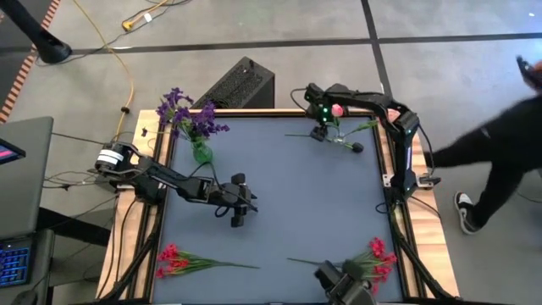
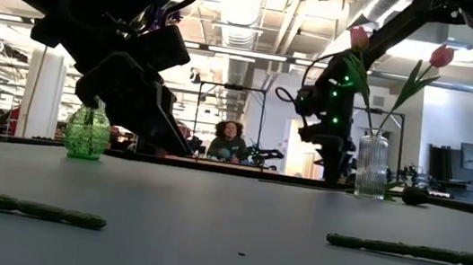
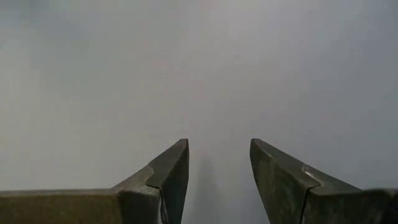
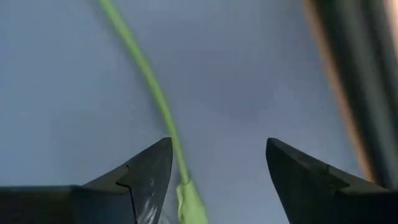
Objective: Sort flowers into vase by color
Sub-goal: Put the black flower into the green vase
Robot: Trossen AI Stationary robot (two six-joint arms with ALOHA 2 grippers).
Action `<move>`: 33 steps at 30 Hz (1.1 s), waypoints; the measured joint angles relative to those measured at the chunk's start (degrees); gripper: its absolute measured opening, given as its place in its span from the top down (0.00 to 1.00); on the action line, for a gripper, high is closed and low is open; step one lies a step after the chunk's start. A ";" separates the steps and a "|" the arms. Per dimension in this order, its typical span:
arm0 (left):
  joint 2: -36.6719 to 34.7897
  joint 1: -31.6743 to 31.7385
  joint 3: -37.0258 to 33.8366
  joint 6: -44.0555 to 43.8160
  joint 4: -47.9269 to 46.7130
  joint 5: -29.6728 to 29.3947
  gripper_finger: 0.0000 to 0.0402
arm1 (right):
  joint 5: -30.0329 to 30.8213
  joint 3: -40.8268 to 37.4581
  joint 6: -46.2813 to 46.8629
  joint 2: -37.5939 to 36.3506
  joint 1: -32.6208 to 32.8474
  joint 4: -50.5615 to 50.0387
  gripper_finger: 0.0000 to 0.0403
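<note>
Flowers are partly sorted: purple blooms [image 1: 188, 112] stand in the green vase [image 1: 201, 152] at the far left, pink tulips [image 2: 441, 56] in the clear vase [image 2: 372, 165] far right, while red sprays [image 1: 175, 259] lie along the near edge — unsorted. The right gripper [image 1: 320, 132] hovers beside the tulip vase, jaws wide and empty, a green stem [image 4: 149, 81] passing just by one finger. The left gripper [image 1: 238, 216] waits mid-table, open, holding nothing.

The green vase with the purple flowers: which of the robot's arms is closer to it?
The left. Its open gripper hovers over bare mat a short way from the green vase. The right gripper, also open, is across the table by the clear vase with pink tulips.
</note>
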 joint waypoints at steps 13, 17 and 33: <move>0.00 0.00 0.00 0.03 0.00 0.76 0.60 | 0.07 -5.74 -1.61 -0.39 0.54 1.60 0.32; 0.00 0.00 0.00 0.10 0.00 0.77 0.60 | 0.08 -5.81 -1.81 -0.37 1.06 1.37 0.43; 0.00 -0.04 0.00 0.05 0.00 1.28 0.60 | 0.36 -2.82 -5.14 0.07 3.54 1.18 0.92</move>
